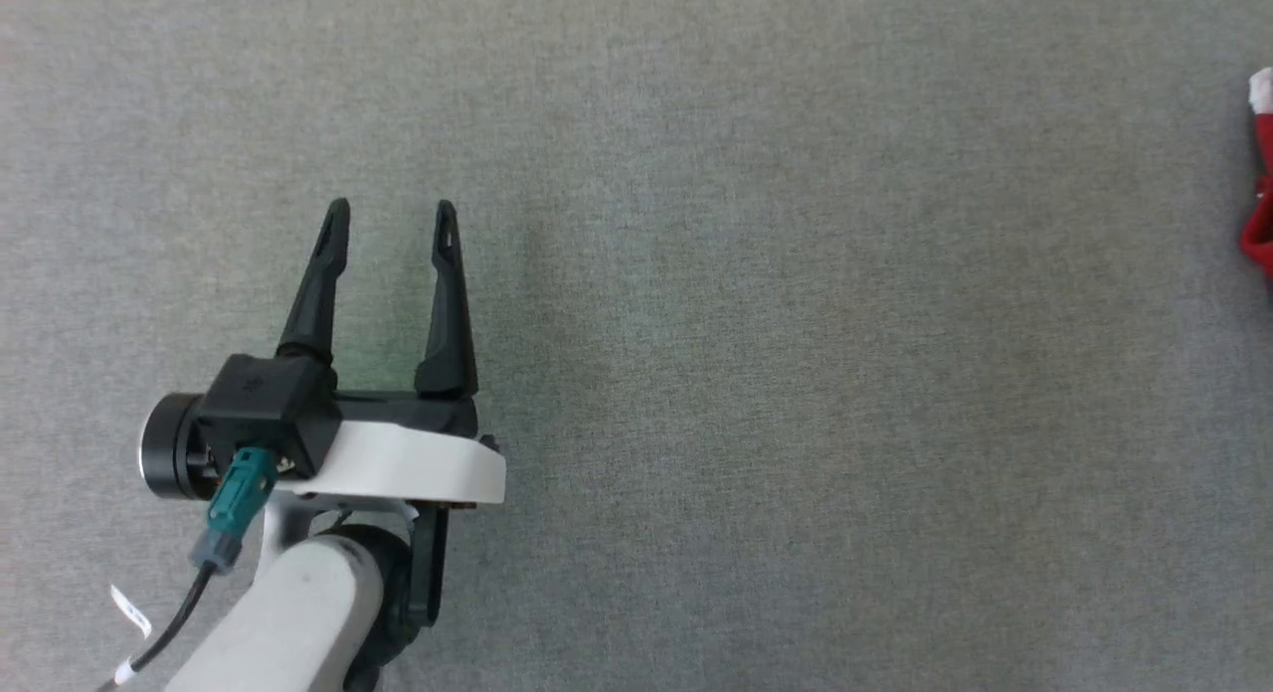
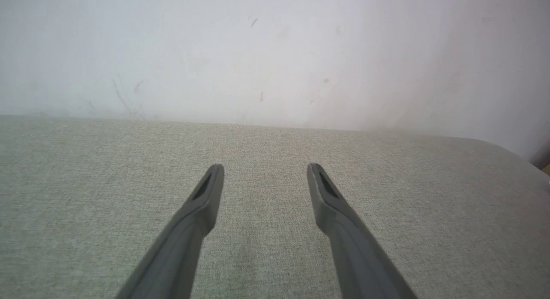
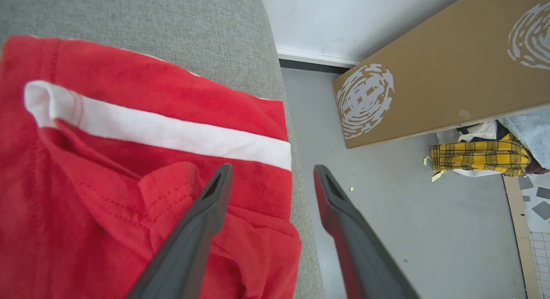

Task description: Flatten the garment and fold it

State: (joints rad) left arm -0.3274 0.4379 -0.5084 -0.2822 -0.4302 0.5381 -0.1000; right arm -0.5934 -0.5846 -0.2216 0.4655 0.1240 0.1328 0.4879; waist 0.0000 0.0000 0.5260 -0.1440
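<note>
Apparently flattening is the step in hand, and by the look of it not far along: the red soft-fabric garment with a white stripe (image 3: 129, 84) is lying rumpled at the far right edge of the grey woven-cloth table (image 1: 796, 374), its layers bunching over each other and reaching right up to the rim. The right gripper (image 3: 273, 169) is hovering just over that edge, its two dark fingers standing apart and gripping nothing. One finger is crossing above red cloth; the other is hanging over the pale grey floor (image 3: 408, 230). The left gripper (image 1: 392, 207) is sitting at the near left, well apart from the garment, jaws likewise spread and empty above bare table. The next move, by my reading, is calling for the right gripper to pinch a hem or the striped side and draw the cloth left toward the table's middle, where both arms could work it. The left one is looking too far off to help as things lie. Slack fabric this near a rim is risking a slide to the floor. Writing: no lettering is showing on the visible part of the garment. The brown cardboard box (image 3: 451, 67) on the floor beyond the table is carrying white fingerprint-like swirl emblems (image 3: 365, 99), with no words legible. A yellow plaid cloth (image 3: 477, 157) is lying beside it, no label showing.
</note>
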